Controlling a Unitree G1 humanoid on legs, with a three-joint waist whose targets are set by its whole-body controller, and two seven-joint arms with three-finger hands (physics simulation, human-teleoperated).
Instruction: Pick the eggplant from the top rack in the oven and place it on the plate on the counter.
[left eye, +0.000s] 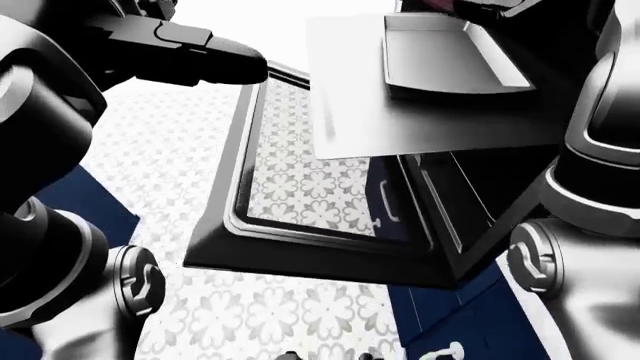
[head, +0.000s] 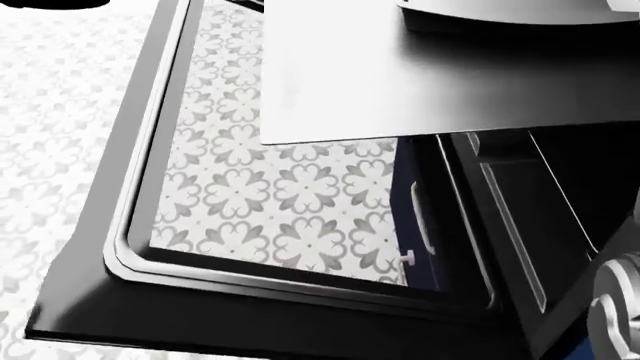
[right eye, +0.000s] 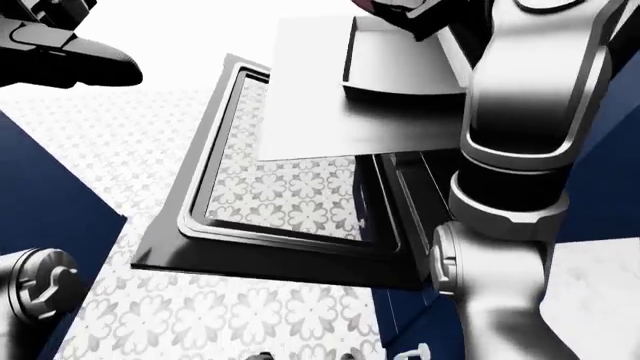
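Note:
A sliver of dark purple, the eggplant (right eye: 368, 5), shows at the top edge of the right-eye view, above a grey tray (right eye: 400, 67). The tray sits on the flat grey pulled-out oven rack (head: 400, 75). My right hand (right eye: 415, 13) reaches over the tray beside the eggplant; the picture's edge cuts its fingers, so their grip is hidden. My left hand (left eye: 195, 56) hangs out to the left of the oven, above the floor, fingers stretched and holding nothing. The plate is out of sight; a piece of the counter shows at the lower right of the right-eye view.
The black oven door (head: 250, 315) lies open and flat below the rack, patterned floor tiles showing through its glass (head: 280, 187). My right arm (right eye: 520, 112) fills the right side. Navy cabinet fronts (right eye: 40, 195) stand at the left.

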